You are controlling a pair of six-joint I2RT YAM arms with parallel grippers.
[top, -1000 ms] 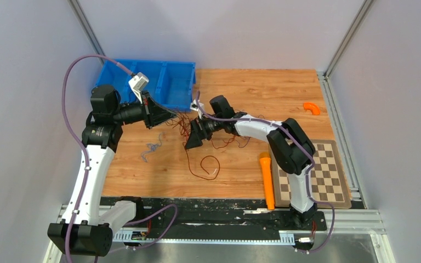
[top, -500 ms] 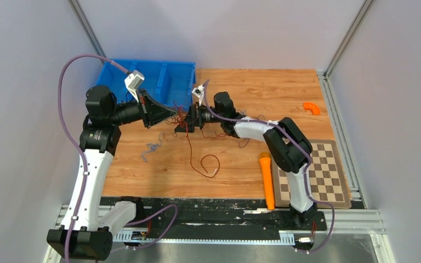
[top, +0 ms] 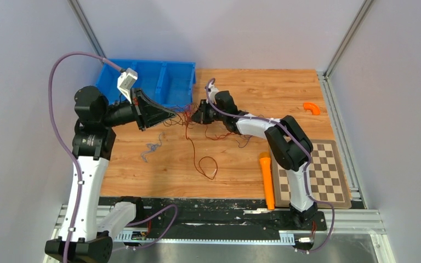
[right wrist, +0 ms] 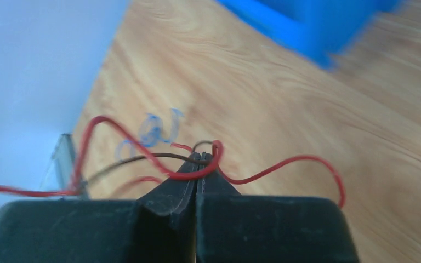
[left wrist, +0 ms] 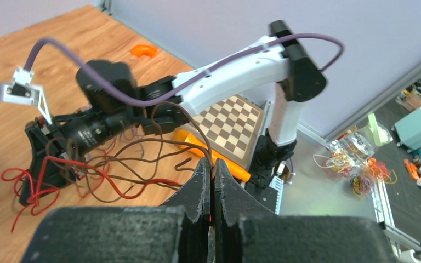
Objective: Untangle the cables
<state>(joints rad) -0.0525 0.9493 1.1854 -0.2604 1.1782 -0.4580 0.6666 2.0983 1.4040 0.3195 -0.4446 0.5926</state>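
Right jaws have closed on the cables (right wrist: 301, 159).

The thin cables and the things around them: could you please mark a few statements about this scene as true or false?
1. The left pincer is shut on the thin red and brown cables. True.
2. The right pincer stands wide open. False: it is shut on a red cable.
3. A small bluish wire tangle lies apart on the wooden table. True.
4. The long orange cone lies inside the blue plastic bin. False: it lies on the table beside the flat chequered board.
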